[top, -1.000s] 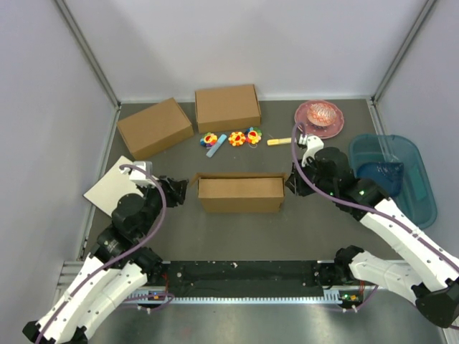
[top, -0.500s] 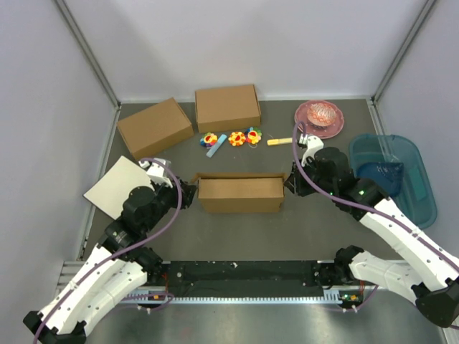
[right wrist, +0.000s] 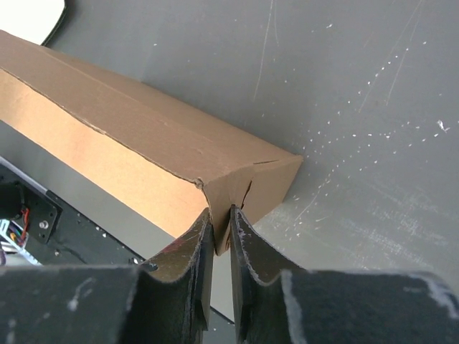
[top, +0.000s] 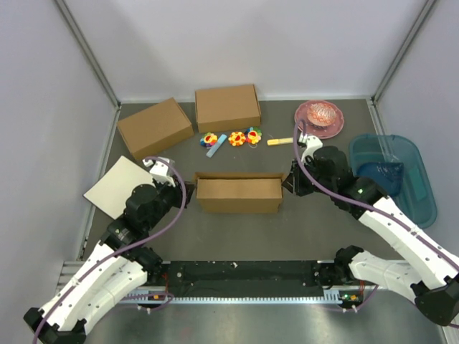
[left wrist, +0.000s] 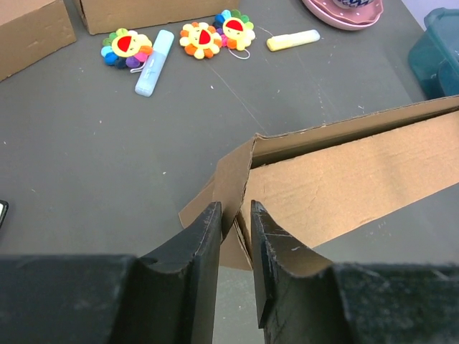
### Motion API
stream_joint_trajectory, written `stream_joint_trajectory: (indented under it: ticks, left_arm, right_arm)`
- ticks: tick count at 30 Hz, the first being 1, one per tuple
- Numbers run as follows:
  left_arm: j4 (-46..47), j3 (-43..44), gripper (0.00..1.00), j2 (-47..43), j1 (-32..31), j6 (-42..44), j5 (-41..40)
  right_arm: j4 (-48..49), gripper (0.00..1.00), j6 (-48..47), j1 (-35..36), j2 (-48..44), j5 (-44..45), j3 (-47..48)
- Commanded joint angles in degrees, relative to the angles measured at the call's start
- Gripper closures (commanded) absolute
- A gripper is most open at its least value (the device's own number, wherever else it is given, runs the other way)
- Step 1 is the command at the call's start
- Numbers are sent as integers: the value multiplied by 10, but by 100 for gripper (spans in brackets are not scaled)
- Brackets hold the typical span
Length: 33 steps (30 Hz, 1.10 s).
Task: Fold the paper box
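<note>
From above, the paper box (top: 240,195) is lying mid-table, with the left gripper (top: 185,195) sitting at its 9 o'clock end and the right gripper (top: 288,185) at its 3 o'clock end. The left wrist view is showing narrow jaws closing on the box's end wall. The right wrist view is showing nearly closed jaws pinching a box corner.

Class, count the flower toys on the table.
3 flower toys in a row behind the paper box: one left of the blue stick, two right of it.
</note>
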Motion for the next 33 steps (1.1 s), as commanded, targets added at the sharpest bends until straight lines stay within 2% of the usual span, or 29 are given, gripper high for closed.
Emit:
stream_joint_trajectory:
  ticks: [1, 13, 20, 28, 33]
  left_arm:
    - [40, 1, 74, 6, 2, 8, 8]
    - [50, -2, 100, 17, 1, 12, 27]
    - [54, -6, 100, 22, 1, 17, 33]
    - [62, -13, 100, 28, 2, 20, 40]
    - [62, -16, 100, 28, 1, 15, 43]
  right_arm:
    - [15, 88, 27, 6, 8, -26, 34]
    - [9, 96, 83, 6, 24, -50, 56]
    - [0, 100, 114, 6, 35, -56, 63]
    - [-11, 100, 137, 6, 46, -71, 76]
    - [-7, 100, 132, 6, 42, -51, 59]
